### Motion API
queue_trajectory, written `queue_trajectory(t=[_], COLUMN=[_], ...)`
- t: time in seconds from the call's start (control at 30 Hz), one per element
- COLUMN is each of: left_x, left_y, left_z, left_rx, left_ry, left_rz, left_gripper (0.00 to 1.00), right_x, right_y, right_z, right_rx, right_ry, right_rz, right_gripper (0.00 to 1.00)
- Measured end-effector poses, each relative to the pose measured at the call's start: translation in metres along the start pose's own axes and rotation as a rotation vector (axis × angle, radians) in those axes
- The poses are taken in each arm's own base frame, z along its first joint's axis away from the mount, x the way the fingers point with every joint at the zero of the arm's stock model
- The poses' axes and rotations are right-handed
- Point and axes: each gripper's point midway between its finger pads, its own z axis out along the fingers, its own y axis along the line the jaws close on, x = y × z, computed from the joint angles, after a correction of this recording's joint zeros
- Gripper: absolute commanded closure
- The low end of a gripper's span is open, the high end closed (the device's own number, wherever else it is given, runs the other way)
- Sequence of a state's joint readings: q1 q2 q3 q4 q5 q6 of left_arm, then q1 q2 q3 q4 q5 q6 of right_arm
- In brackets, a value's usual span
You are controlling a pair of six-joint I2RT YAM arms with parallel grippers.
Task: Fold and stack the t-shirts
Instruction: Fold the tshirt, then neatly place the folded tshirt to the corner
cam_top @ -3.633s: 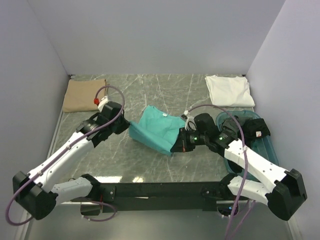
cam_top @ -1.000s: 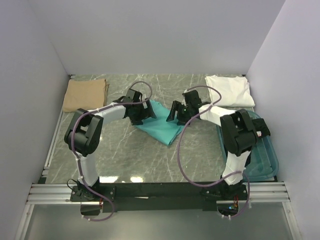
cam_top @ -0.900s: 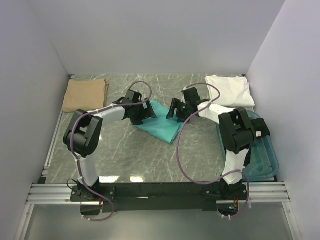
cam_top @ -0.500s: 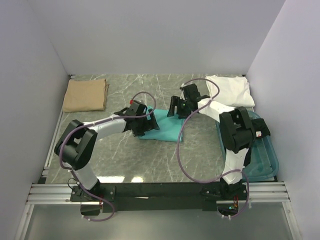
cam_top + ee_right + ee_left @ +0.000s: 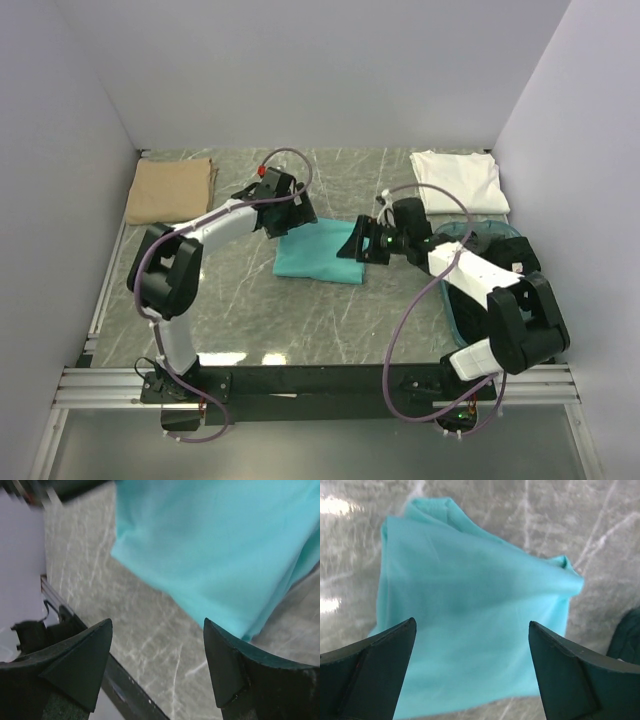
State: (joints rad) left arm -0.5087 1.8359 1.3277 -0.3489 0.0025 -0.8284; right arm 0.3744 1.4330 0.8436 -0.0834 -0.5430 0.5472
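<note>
The folded teal t-shirt lay flat on the marble surface between the arms. The left pincer hung wide open over its far left corner, gripping nothing. The right pincer stood open and empty at its right edge. A tan t-shirt and a white t-shirt lay in the far corners.

Both arms are white with black joints, purple cables.

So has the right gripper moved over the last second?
Yes. The right gripper came toward the near edge, away from the folded white cloth t-shirt, beside the teal cloth t-shirt.
</note>
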Motion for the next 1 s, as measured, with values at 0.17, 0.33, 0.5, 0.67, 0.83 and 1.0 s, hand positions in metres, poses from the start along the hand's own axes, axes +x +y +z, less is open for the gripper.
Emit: queue_trajectory(t=[0.17,0.33,0.5,0.67,0.83,1.0], left_x=[0.003,0.001,-0.002,-0.008,-0.032,-0.042], left_y=[0.02,0.028,0.026,0.021,0.009,0.011], left_z=[0.027,0.043,0.042,0.031,-0.003,-0.035], left_rx=[-0.039,-0.046,-0.03,-0.012,0.003,-0.001], left_ry=[0.041,0.069,0.063,0.044,-0.048,-0.121], left_rz=[-0.01,-0.015,0.015,0.063,0.099,0.103], left_gripper=[0.01,0.01,0.01,0.01,0.0,0.01], right_x=[0.044,0.066,0.073,0.07,0.052,0.009], right_y=[-0.015,-0.039,-0.05,-0.05,-0.044,-0.015], right_z=[0.01,0.025,0.032,0.03,0.01,-0.033], right_rx=[-0.007,0.041,0.07,0.081,0.129,0.138], right_ry=[0.105,0.158,0.168,0.157,0.071,-0.158], right_rz=[0.066,0.118,0.15,0.137,0.075,-0.01], right_gripper=[0.2,0.2,0.2,0.2,0.2,0.19])
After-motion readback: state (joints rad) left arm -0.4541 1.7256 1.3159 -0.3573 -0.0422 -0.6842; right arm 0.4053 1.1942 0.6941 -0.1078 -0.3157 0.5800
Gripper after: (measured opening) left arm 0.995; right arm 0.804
